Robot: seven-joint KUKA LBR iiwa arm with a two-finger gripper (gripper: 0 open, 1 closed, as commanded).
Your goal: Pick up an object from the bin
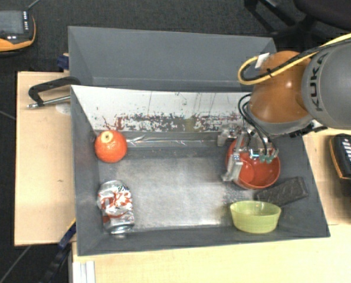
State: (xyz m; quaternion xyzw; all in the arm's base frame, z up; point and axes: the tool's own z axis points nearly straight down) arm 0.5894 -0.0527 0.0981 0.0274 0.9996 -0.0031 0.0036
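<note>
At L you had an orange-red fruit (110, 145) by the bin's (175, 190) back wall & a crushed can (116, 207) nearer the front. At R your gripper (249, 160) sat down on a red round cup (261, 174); open or closed, couldn't tell. Just in front lay a green bowl (255, 216), w/ a dark flat block (287, 190) beside.

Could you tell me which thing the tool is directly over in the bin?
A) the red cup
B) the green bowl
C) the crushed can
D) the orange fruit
A: the tool hangs right over the red cup on the right side of the bin, while the green bowl lies apart from it, nearer the front wall.
</note>
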